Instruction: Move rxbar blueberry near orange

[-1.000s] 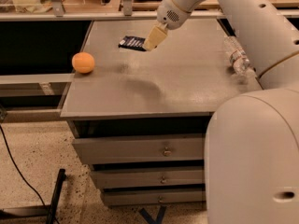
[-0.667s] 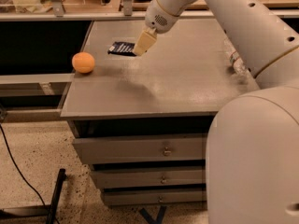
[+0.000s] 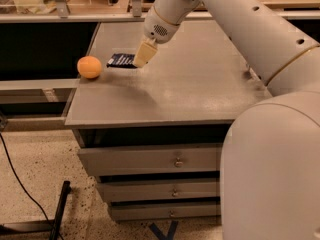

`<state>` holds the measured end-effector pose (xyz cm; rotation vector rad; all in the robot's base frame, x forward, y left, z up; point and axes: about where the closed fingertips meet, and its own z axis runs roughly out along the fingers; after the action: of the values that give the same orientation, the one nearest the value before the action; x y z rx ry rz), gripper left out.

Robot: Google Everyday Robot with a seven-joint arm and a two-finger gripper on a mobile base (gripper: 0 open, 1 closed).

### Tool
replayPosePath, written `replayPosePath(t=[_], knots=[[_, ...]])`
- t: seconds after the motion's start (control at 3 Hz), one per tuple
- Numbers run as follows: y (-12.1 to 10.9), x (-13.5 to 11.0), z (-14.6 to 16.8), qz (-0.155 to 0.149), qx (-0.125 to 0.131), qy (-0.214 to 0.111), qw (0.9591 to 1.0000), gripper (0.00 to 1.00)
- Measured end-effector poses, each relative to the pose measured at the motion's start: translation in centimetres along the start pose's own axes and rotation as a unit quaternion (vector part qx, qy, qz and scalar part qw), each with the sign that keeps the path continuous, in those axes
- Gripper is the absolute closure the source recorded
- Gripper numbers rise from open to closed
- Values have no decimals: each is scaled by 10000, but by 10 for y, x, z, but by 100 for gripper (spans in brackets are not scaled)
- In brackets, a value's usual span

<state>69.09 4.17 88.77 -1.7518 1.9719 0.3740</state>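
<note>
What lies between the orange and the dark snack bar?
Only bare table between orange and rxbar blueberry, which the gripper holds; camera view.

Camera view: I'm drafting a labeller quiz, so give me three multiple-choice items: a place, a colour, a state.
1. Where is the gripper? A: over the floor. B: at the end of the rxbar blueberry away from the orange. C: touching the orange.
2. The bar's wrapper is: A: dark navy. B: red. C: yellow.
3. The orange is: A: sliced. B: peeled. C: whole.
B, its tip meets the bar's far end; A, the wrapper looks blue-black; C, its skin is round and unbroken.
</note>
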Motion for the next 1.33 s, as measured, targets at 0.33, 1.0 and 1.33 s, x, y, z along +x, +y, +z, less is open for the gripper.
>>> replayPosePath(t=[0.33, 1.0, 1.33], knots=[[4, -5, 10, -44, -69, 24, 10000, 81], [4, -7, 17, -42, -124, 30, 9999, 35], [5, -8, 20, -45, -145, 33, 9999, 12]])
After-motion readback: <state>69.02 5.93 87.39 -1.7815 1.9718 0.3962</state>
